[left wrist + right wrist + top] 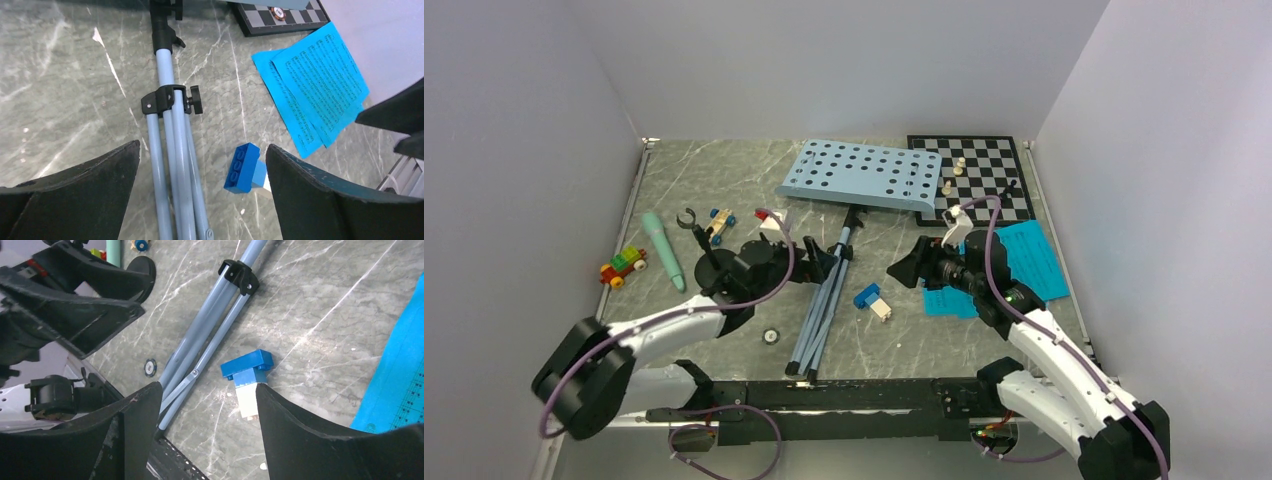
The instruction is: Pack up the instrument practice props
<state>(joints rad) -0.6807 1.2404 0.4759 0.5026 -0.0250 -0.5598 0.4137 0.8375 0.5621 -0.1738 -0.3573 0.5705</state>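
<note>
Music stand flat on counter, centre, legs folded. Left gripper spread above its legs (contact unclear). Right gripper spread over blue block, beside cyan pages.

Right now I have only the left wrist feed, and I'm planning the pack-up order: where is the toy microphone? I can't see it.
Observer: The mint-green microphone lies flat near the table's left edge, between a small toy car and the black mic stand.
Operator: Is that mic stand lying down too?
Observer: No, it appears to stand on its round base, clip on top, close beside the left arm's wrist.
Operator: I only see the tripod's legs. Where's the desk?
Observer: The perforated desk is at the pole's far end, with its right end against the left edge of the chessboard.
</note>
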